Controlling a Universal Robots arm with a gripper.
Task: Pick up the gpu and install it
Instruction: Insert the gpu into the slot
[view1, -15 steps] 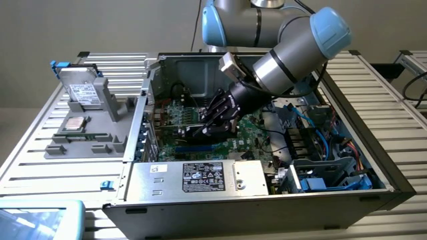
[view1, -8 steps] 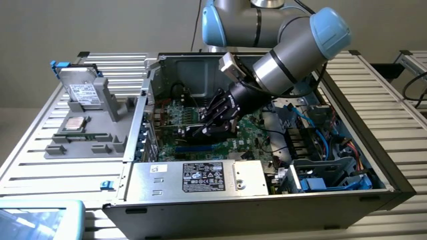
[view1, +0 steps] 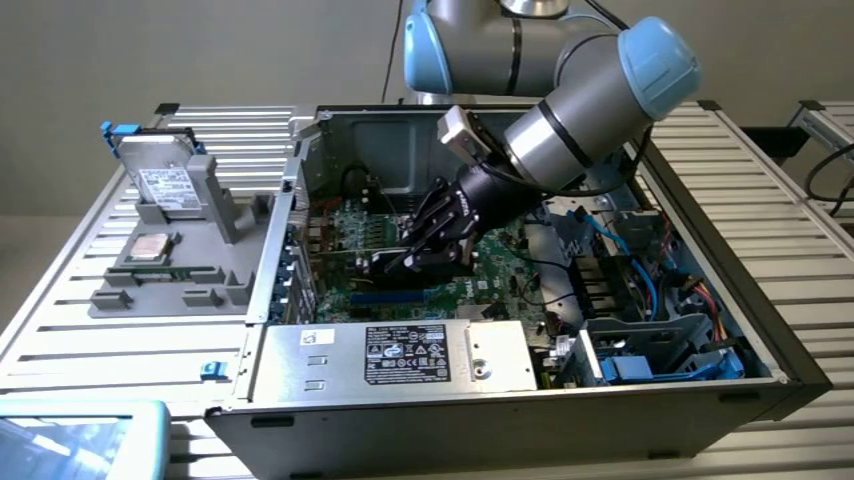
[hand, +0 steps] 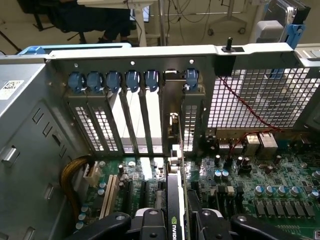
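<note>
Indoors, a slatted metal table (view1: 80, 330) before a plain beige wall carried an open computer case (view1: 467, 440). Inside it, over the motherboard (hand: 280, 185), the gripper (view1: 424, 262) had its fingers (hand: 150, 222) clamped on the gpu (hand: 174, 197), held edge-on with its bracket by the case's rear slots. The card's edge bore an Nvidia mark; the label on the power supply (view1: 400, 355) was too small to read.

Silver-grey arm (view1: 574, 130) with light-blue joint caps and black, seemingly metal fingers (hand: 107, 224).
</note>
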